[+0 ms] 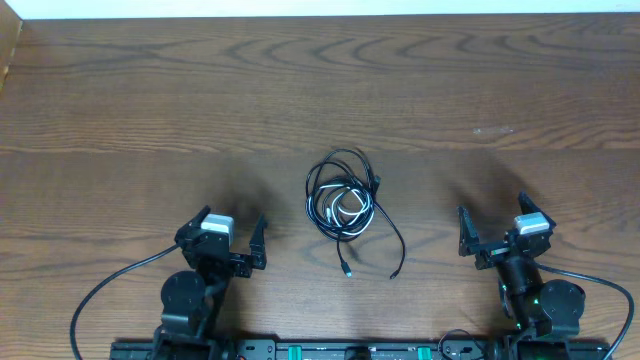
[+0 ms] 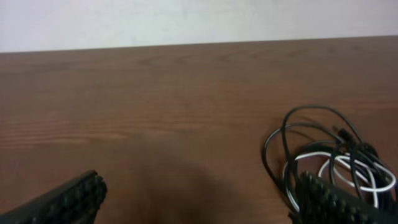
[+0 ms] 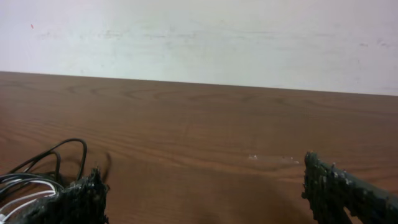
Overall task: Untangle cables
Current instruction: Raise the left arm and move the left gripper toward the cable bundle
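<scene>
My left gripper [image 1: 232, 222] has its jaws spread wide with nothing between them. In its wrist view the two studded pads [image 2: 69, 200] sit at the lower corners and only bare wood lies in the gap. My right gripper [image 1: 492, 215] is likewise released and empty, its dark fingers [image 3: 345, 190] far apart along the bottom edge of its own view. Neither gripper touches a cord.

From above, the cables [image 1: 342, 200] lie in one tangled heap near the middle of the table [image 1: 150, 100]. The heap is at roughly 2 o'clock from the left gripper and 10 o'clock from the right, well apart from both. The black cords [image 1: 325, 215] form several overlapping loops, and the white cord [image 1: 348, 207] is coiled inside them, low in the heap. Two black tails run out toward 6 and 5 o'clock, each ending in one of the small plugs [image 1: 347, 272] lying flat on the wood.

In the left wrist view the heap shows at 4 o'clock, partly hidden behind the right-hand pad. In the right wrist view I see only a few loops at 8 o'clock, behind the left-hand finger. Beyond the table's far edge stands a pale wall [image 3: 186, 37].
</scene>
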Controlling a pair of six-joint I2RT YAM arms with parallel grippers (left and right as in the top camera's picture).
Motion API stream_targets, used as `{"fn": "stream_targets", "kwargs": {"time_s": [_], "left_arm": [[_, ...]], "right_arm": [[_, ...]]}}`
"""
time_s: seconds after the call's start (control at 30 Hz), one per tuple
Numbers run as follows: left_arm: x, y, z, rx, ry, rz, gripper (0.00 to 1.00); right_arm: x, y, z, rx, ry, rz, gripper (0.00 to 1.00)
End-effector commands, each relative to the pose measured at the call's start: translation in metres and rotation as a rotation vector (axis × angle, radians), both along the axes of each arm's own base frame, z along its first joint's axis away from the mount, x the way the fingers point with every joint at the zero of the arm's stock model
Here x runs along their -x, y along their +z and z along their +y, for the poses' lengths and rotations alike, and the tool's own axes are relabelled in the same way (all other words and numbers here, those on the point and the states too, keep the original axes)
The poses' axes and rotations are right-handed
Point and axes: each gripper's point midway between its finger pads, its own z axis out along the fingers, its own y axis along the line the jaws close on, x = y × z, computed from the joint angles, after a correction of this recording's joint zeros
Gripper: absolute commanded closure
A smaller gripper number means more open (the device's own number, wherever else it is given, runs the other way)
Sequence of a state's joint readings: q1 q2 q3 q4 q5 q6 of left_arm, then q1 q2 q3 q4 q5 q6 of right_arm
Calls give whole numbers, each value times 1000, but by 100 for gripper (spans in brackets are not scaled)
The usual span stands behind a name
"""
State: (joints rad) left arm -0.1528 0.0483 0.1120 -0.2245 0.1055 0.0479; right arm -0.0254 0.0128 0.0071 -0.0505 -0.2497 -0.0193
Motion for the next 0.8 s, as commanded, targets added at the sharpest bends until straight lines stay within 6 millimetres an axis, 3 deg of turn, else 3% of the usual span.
{"fn": "stream_targets", "kwargs": {"time_s": [0.0,0.33,0.77], "left_arm": [[4,37,-3,21,-16,-8,2],[1,74,-4,-2,-14,147,2],[-12,74,-5,-45,-11,431,2]], "right_arm": [[0,-1,0,16,0,-1,1],[0,-1,0,15,0,-1,1],[0,-1,0,16,1,-1,1]]}}
